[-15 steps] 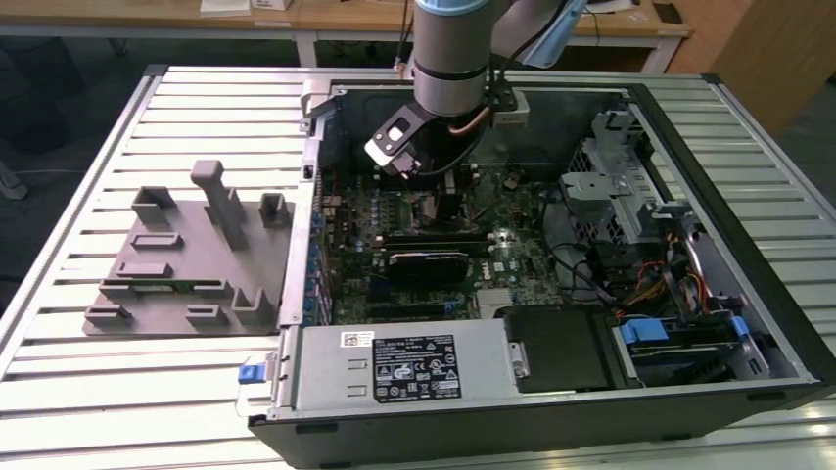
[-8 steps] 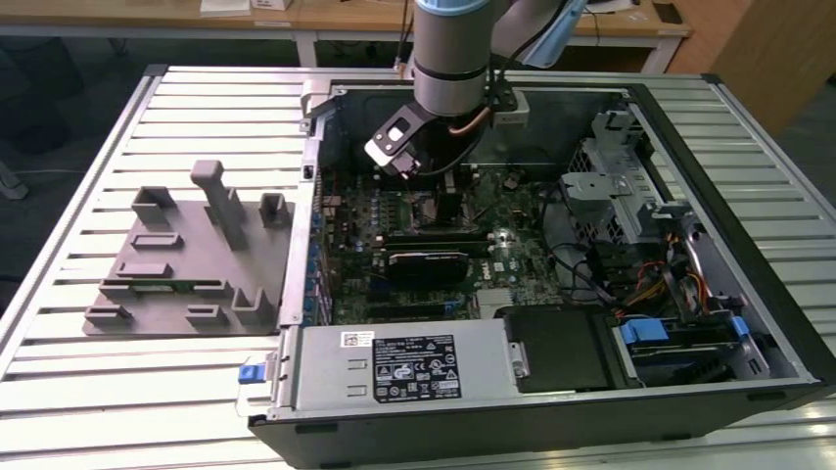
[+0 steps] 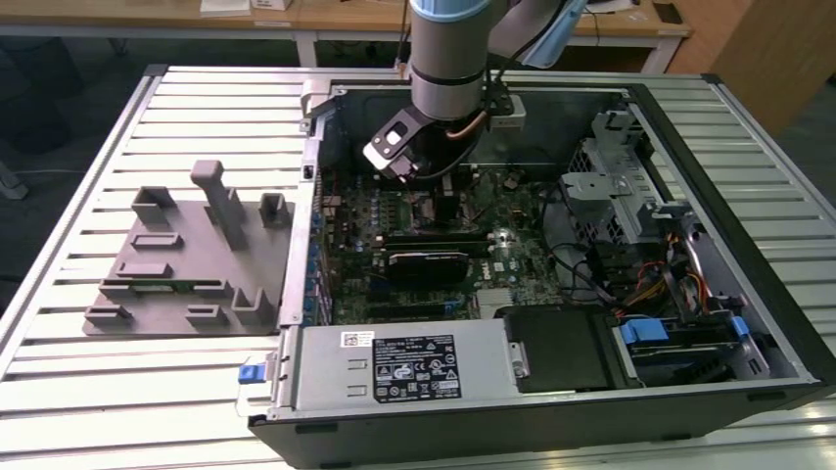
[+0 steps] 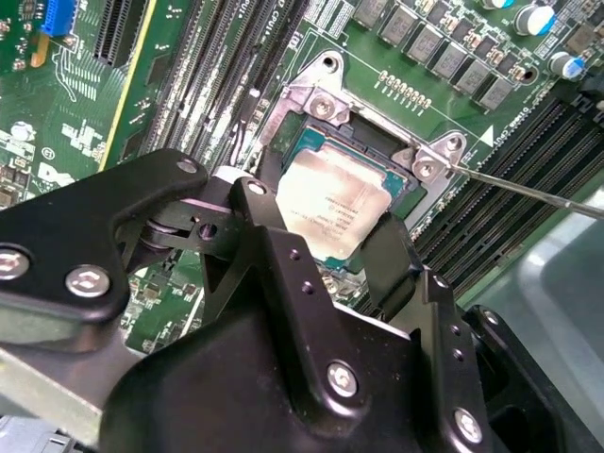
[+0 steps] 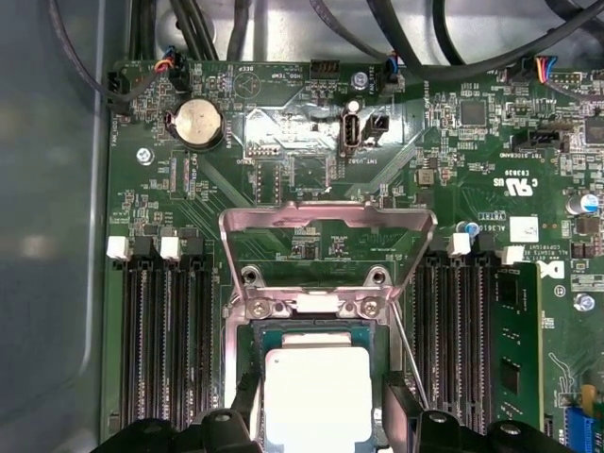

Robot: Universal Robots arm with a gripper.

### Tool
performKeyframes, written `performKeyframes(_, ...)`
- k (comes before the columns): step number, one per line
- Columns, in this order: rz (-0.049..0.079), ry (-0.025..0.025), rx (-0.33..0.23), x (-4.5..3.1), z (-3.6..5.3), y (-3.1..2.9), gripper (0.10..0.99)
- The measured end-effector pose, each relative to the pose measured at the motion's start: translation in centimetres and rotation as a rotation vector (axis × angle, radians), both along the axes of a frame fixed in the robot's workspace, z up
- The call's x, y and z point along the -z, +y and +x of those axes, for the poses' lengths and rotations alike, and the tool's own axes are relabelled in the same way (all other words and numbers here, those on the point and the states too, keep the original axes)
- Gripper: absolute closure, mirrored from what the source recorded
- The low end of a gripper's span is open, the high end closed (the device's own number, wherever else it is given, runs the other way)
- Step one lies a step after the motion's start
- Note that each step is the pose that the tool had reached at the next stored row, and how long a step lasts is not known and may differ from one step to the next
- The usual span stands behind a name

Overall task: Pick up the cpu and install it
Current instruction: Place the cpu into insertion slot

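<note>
Seating stage of the cpu (image 4: pixel 330 193), inside the open computer case (image 3: pixel 313 196) that lies on the slatted surface (image 3: pixel 196 108). The end effector (image 4: pixel 326 225) appears open around the cpu, with its black fingers (image 4: pixel 269 250) set beside two opposite edges. The cpu lies roughly level within the socket frame (image 4: pixel 319 100); whether it rests fully on the contact bed cannot be judged. The load plate (image 5: pixel 326 226) stands open and the retention lever (image 4: pixel 528 189) is unlatched beside the socket.

Hazards:
- A slight skew or a mismatched corner would probably bend the socket contacts under downward pressure.
- A finger catching the frame could tip the cpu out of its recess.
- The thin lever wire runs close to one finger and could snag it.

Appearance: in the first wrist view the cpu (image 5: pixel 316 392) is a flat square package. Its pale silver heat spreader carries faint print, and a narrow teal-green substrate border surrounds it. It is thin and rigid with only slim edges to grip, so any hold is likely shallow.
</note>
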State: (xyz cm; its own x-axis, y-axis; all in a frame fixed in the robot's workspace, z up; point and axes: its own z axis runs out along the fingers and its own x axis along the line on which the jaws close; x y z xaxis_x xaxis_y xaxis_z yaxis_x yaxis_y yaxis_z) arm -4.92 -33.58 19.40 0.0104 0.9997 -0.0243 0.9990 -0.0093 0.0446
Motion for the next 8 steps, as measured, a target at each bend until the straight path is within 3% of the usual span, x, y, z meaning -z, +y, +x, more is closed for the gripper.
performKeyframes(8, 0.0, 0.0, 0.0, 0.03, 0.0, 0.0, 0.471)
